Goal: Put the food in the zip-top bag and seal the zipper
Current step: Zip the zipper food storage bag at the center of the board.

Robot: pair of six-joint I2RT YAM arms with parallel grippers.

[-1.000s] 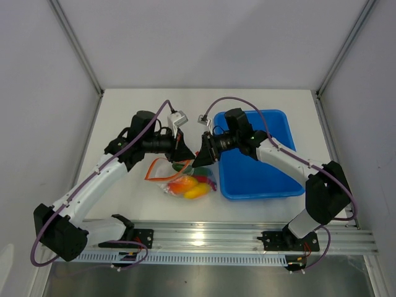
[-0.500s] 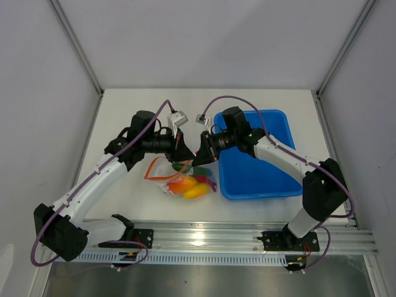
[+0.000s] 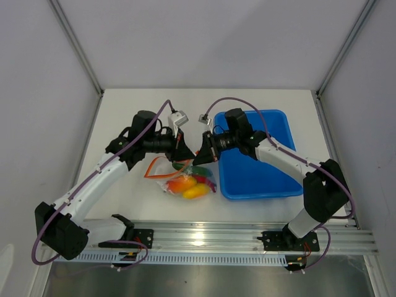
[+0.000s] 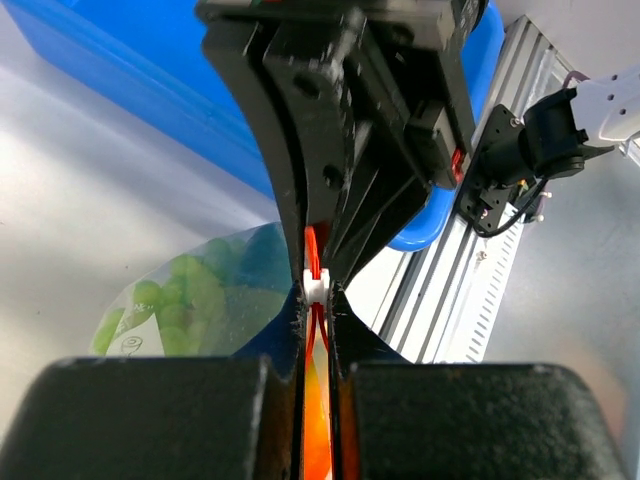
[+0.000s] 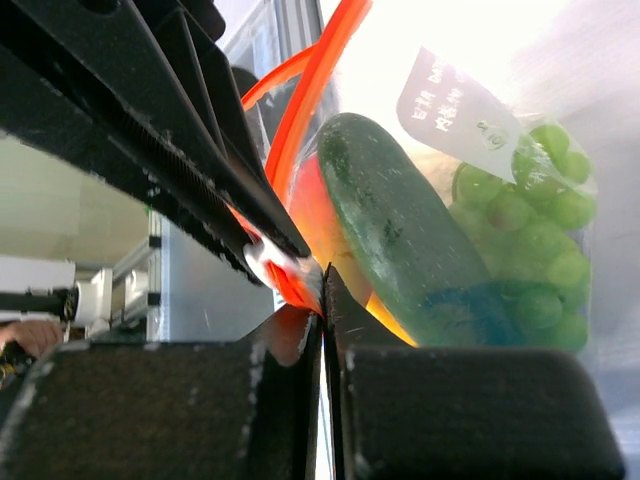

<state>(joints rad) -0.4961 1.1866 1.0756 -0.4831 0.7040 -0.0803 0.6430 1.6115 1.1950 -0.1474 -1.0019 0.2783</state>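
Observation:
The clear zip-top bag (image 3: 185, 180) lies at mid-table with the food in it: an orange-yellow pepper (image 3: 183, 184), green grapes (image 4: 175, 300) (image 5: 535, 235) and a dark green cucumber (image 5: 400, 225). The red-orange zipper (image 3: 156, 176) (image 5: 312, 90) runs along its mouth. My left gripper (image 3: 184, 156) (image 4: 317, 296) is shut on the zipper at its white slider (image 4: 316, 286). My right gripper (image 3: 198, 158) (image 5: 323, 286) meets it tip to tip and is shut on the zipper end just beside the slider. The bag's mouth is lifted between the two grippers.
A blue tray (image 3: 263, 176) sits right of the bag, under the right arm. The aluminium rail (image 3: 204, 238) runs along the near edge. White walls close in the table on three sides.
The right gripper's jaws have closed on the zipper end. Both arms have hardly moved, and the bag lies where it did.

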